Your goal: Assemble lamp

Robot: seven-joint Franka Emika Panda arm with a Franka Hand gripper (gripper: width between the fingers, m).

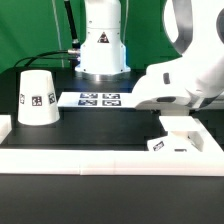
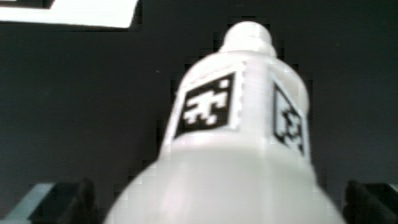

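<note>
My gripper (image 2: 210, 206) looks clamped round the bulb (image 2: 231, 120), though its fingers are mostly hidden. If the bulb tilts over the base (image 1: 192, 144), it could jam crooked.

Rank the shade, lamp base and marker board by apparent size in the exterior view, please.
1. Shade, largest.
2. Lamp base and marker board: too alike to rank, with the arm hiding part of the base.

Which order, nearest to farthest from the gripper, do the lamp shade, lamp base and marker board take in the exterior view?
1. The lamp base, just below the gripper, exterior view's right.
2. The marker board, mid-table.
3. The lamp shade, exterior view's far left.
</note>
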